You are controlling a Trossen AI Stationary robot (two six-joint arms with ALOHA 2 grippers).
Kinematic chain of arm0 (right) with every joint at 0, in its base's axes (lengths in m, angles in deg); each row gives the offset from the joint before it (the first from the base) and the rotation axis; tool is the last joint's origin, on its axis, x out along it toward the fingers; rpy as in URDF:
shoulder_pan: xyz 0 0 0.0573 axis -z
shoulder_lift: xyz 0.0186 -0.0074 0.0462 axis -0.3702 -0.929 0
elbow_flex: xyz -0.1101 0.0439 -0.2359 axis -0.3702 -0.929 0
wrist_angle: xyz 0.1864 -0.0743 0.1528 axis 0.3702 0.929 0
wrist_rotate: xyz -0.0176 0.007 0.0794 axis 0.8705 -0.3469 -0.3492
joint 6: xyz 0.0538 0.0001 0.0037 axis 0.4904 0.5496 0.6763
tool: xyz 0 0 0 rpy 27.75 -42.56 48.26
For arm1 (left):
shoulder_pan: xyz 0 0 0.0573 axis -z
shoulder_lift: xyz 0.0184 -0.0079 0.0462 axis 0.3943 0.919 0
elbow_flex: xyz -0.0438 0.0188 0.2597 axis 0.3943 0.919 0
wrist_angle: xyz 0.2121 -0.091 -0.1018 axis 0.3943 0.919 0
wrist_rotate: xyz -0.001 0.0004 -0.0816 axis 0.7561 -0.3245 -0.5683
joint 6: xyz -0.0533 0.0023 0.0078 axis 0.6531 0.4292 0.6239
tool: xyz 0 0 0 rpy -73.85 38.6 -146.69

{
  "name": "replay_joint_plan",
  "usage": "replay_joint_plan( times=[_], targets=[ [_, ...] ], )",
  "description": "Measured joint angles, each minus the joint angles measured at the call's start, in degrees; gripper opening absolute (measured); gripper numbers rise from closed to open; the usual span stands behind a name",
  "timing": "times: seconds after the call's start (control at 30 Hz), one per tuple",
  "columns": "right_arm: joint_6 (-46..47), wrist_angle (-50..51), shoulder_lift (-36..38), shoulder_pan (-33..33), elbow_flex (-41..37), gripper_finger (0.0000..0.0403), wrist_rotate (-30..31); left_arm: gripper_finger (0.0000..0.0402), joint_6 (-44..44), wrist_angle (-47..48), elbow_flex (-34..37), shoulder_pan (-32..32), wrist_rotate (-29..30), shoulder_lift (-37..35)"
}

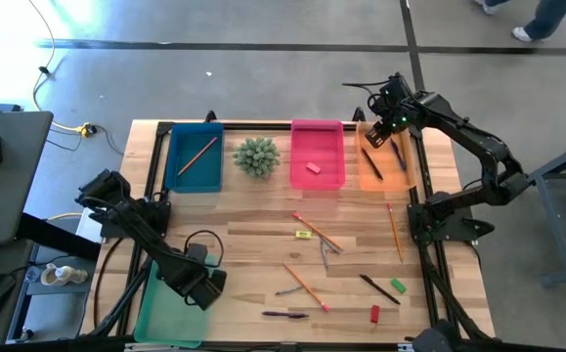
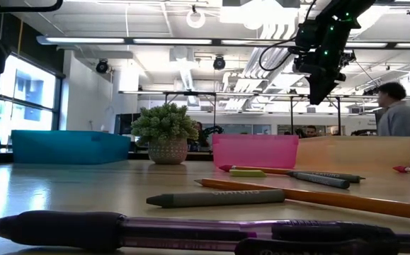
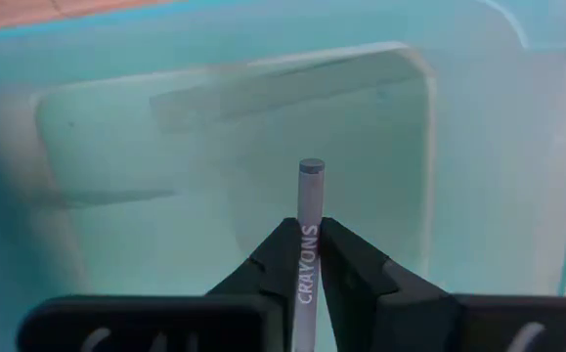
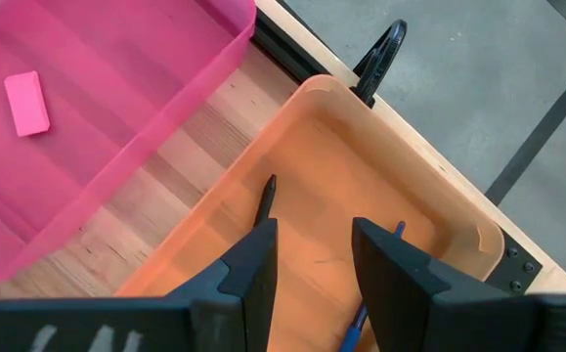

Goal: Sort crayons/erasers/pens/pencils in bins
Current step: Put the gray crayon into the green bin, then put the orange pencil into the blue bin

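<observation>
My left gripper (image 3: 308, 230) points down into the light green bin (image 1: 170, 308) at the table's near left and is shut on a grey crayon (image 3: 311, 191). My right gripper (image 4: 312, 235) hangs open above the orange bin (image 1: 385, 161) at the far right, where a black pen (image 4: 263, 200) and a blue pen (image 4: 361, 318) lie. The blue bin (image 1: 193, 156) holds a pencil (image 1: 196, 154). The pink bin (image 1: 317, 154) holds a pink eraser (image 4: 26, 103). Loose pencils (image 1: 317, 232), crayons (image 1: 289, 290), pens (image 1: 379, 288) and erasers (image 1: 303, 234) lie on the table. My left gripper pinches the crayon's lettered wrap (image 3: 308, 256) between its two fingers, which come from above and point down. The crayon stands upright along the fingers, and its flat end (image 3: 311, 167) sticks out past the fingertips toward the bin's floor. Whether that end touches the floor, I cannot tell.
A spiky green plant (image 1: 256, 156) in a pot stands between the blue and pink bins. A purple pen (image 1: 284, 314), a red eraser (image 1: 375, 313) and a green eraser (image 1: 398, 286) lie near the front edge. A person (image 2: 396, 106) stands beyond the table.
</observation>
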State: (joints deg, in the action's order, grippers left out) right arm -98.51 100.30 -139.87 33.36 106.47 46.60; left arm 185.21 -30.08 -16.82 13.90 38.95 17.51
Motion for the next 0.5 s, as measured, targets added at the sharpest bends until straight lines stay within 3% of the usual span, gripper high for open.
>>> replay_joint_plan(
  times=[0.17, 0.3, 0.5],
  targets=[
    [1.35, -0.11, 0.00, 0.02, 0.00, 0.0126, -0.74, 0.0103, 0.54, 0.02, 0.00, 0.00, 0.01, -1.37],
    [2.33, -0.11, 0.00, 0.00, 0.00, 0.0126, -5.81, 0.0148, 1.97, 0.11, 0.00, 0.00, -0.01, -3.54],
    [4.36, 0.46, 0.00, -0.50, -0.02, 0.0126, -12.60, 0.0175, 2.43, 1.46, -0.02, -0.09, 1.25, -9.26]
  ],
)
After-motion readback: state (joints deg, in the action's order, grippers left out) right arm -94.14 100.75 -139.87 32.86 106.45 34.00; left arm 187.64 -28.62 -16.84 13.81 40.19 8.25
